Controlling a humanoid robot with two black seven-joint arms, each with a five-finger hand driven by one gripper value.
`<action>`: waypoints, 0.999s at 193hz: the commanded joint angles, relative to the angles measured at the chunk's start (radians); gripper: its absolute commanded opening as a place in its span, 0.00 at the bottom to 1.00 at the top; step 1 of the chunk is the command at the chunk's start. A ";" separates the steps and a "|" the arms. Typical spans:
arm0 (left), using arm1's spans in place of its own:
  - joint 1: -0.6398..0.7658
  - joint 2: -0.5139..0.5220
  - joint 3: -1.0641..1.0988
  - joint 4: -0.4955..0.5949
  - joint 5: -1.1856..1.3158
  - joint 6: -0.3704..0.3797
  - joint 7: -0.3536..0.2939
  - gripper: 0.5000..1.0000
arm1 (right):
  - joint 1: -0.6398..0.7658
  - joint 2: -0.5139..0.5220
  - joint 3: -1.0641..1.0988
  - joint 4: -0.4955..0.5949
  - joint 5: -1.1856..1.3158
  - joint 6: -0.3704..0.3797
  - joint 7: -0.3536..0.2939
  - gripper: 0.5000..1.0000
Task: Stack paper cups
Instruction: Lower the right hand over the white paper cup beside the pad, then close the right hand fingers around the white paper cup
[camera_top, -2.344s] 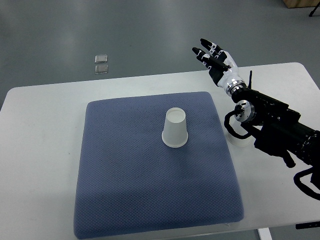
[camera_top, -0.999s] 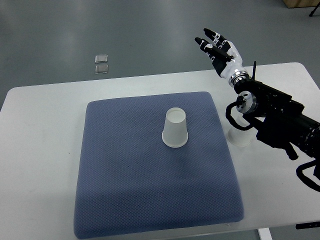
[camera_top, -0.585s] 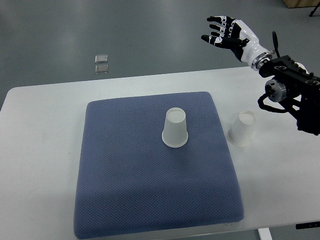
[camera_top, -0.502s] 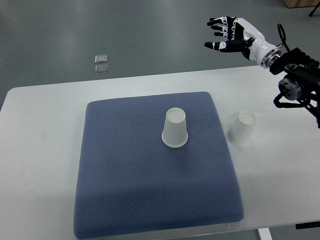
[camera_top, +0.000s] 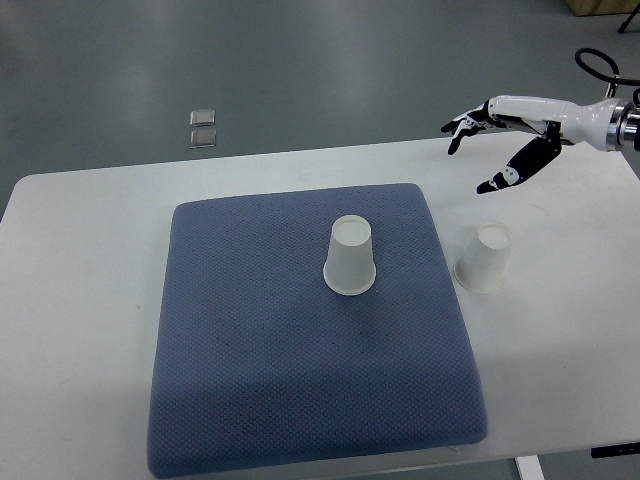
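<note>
One white paper cup (camera_top: 351, 257) stands upside down near the middle of the blue mat (camera_top: 250, 370). A second white paper cup (camera_top: 485, 258) stands upside down on the white table, just off the mat's right edge. My right hand (camera_top: 497, 137) reaches in from the upper right edge, above and behind that second cup, well clear of it. Its fingers are spread, the thumb hangs down, and it holds nothing. The left arm does not show.
The white table (camera_top: 80, 260) bears the mat. Its far edge runs just behind the hand, and its right edge lies well to the right of the second cup. Two small clear squares (camera_top: 203, 127) lie on the grey floor beyond the table.
The right arm has pulled back toward the right edge, uncovering the second cup. The hand turned from fingers pointing up to palm down. Both cups stayed put.
</note>
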 joint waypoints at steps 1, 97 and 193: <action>0.001 0.000 -0.001 0.000 0.000 0.000 0.000 1.00 | 0.011 -0.044 -0.002 0.060 -0.145 0.025 -0.003 0.81; 0.001 0.000 0.001 0.000 0.000 0.000 0.000 1.00 | 0.019 0.015 -0.068 0.094 -0.376 -0.041 -0.023 0.80; 0.000 0.000 -0.001 0.000 0.000 0.000 0.000 1.00 | -0.001 0.081 -0.152 0.050 -0.487 -0.137 -0.023 0.80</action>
